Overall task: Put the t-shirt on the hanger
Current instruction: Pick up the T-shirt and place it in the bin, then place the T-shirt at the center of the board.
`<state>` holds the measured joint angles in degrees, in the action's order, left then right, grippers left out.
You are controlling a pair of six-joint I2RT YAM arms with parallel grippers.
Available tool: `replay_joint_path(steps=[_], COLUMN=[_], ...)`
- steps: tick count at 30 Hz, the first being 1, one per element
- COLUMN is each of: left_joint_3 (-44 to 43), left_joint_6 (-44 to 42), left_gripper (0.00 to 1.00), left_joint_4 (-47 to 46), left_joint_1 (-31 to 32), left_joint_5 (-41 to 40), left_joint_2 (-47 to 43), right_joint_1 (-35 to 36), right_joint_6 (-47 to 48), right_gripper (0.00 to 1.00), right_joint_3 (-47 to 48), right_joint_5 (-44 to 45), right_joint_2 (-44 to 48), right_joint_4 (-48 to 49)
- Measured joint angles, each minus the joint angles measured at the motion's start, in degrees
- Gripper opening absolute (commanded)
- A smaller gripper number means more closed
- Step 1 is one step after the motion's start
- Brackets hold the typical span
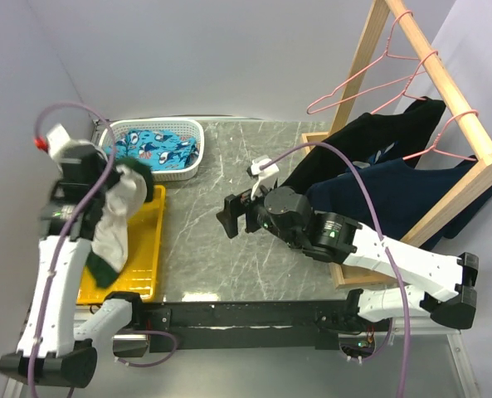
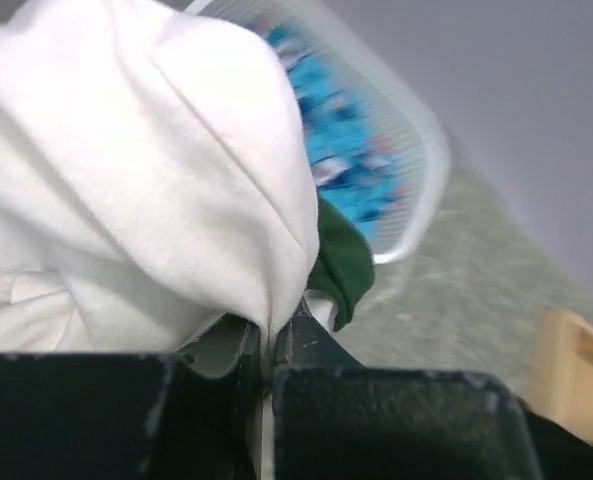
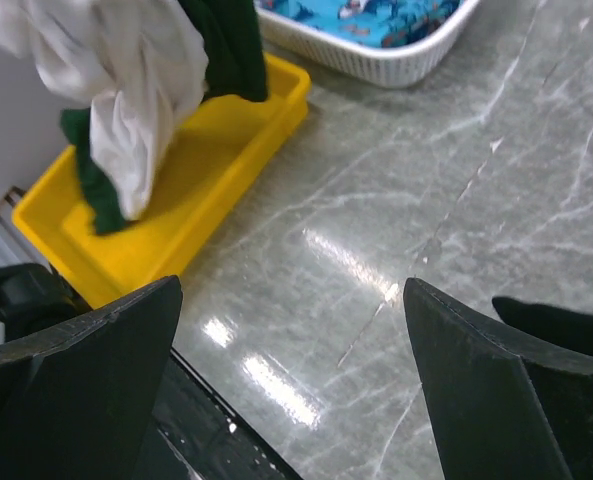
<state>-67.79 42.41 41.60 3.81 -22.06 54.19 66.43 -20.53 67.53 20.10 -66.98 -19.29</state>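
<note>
Left claw (image 2: 268,345) pinched shut on t-shirt (image 1: 113,220). Bunch hangs vertical over tray (image 1: 150,257), tail dipping in. Basket (image 1: 192,137) behind tray. Right claw (image 1: 233,217) right of tray: gaping, empty, facing shirt, nearer hanger (image 1: 353,77). Hanger far right of tray on rack (image 1: 449,83); right arm (image 1: 370,245) intervenes.

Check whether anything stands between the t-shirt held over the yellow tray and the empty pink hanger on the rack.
The right gripper, open, reaches over the middle of the table, close to the straight path from the t-shirt, pinched in the left gripper, to the hanger. Nothing else visible intervenes.
</note>
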Motion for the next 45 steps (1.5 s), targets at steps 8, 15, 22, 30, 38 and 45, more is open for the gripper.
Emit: replay_joint_path(steps=[8, 15, 22, 30, 38, 45], left_joint_3=[-29.81, -44.46, -55.12, -61.64, -63.65, -61.44], left_joint_6=[-11.15, -12.04, -13.29, -13.31, -13.03, -12.70], left_gripper=[0.01, 0.01, 0.01, 0.01, 0.01, 0.01], left_joint_4=[1.16, 2.58, 5.51, 5.81, 4.85, 0.81], left_joint_1=[0.28, 8.98, 18.69, 18.71, 18.71, 18.71], left_joint_5=[17.73, 24.35, 25.11, 26.82, 32.98, 34.95], left_joint_2=[6.21, 14.82, 24.02, 25.03, 24.15, 24.04], right_joint_1=[0.07, 0.07, 0.07, 0.07, -0.48, -0.96], right_joint_6=[1.84, 3.32, 4.28, 4.57, 6.49, 6.58], right_gripper=[1.00, 1.00, 1.00, 1.00, 0.92, 0.00], right_joint_3=[7.17, 12.20, 14.69, 14.67, 15.08, 16.68], right_joint_5=[1.51, 3.56, 8.57, 13.38, 12.79, 10.99], right_joint_2=[-0.83, -3.04, -4.63, -6.82, -11.39, -13.75], right_joint_4=[-0.24, -0.74, -0.96, -1.18, 1.86, 3.15])
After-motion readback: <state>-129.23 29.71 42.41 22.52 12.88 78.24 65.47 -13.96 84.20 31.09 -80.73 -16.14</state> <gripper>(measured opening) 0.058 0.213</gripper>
